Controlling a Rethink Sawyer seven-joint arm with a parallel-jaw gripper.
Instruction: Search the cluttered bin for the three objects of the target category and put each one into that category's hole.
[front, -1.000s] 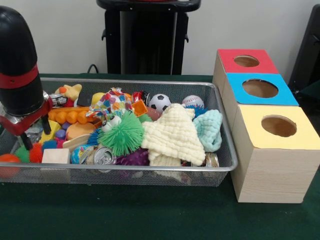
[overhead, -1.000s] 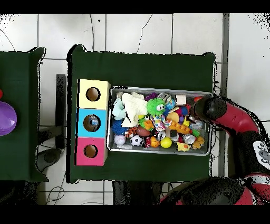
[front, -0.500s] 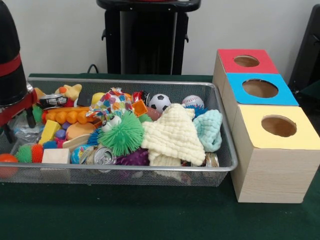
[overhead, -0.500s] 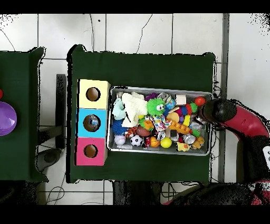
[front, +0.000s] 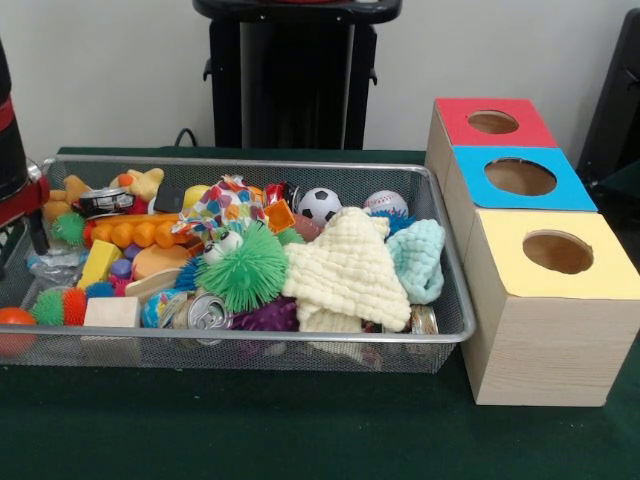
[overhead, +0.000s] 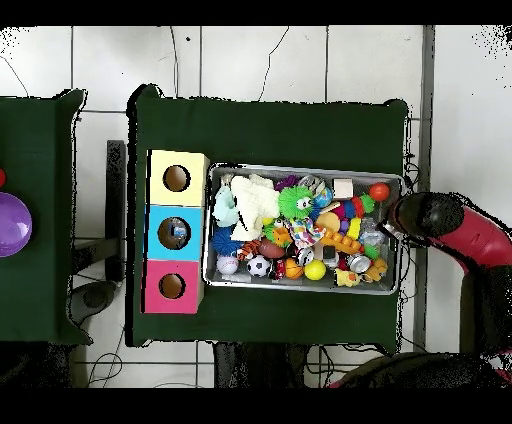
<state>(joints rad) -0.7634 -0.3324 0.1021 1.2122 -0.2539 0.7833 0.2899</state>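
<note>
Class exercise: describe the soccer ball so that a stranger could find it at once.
Start at the silver wire-mesh bin on the green table. Along its far wall, right of centre, sits a small black-and-white patterned soccer ball. The white baseball with red stitching beside it has no black patches.

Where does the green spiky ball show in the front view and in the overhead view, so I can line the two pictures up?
Front view: the green spiky ball lies in the middle of the mesh bin, left of the pale yellow cloth.
Overhead view: the ball lies near the bin's top edge, right of that cloth.
Shared landmark: the yellow-topped box.
</note>
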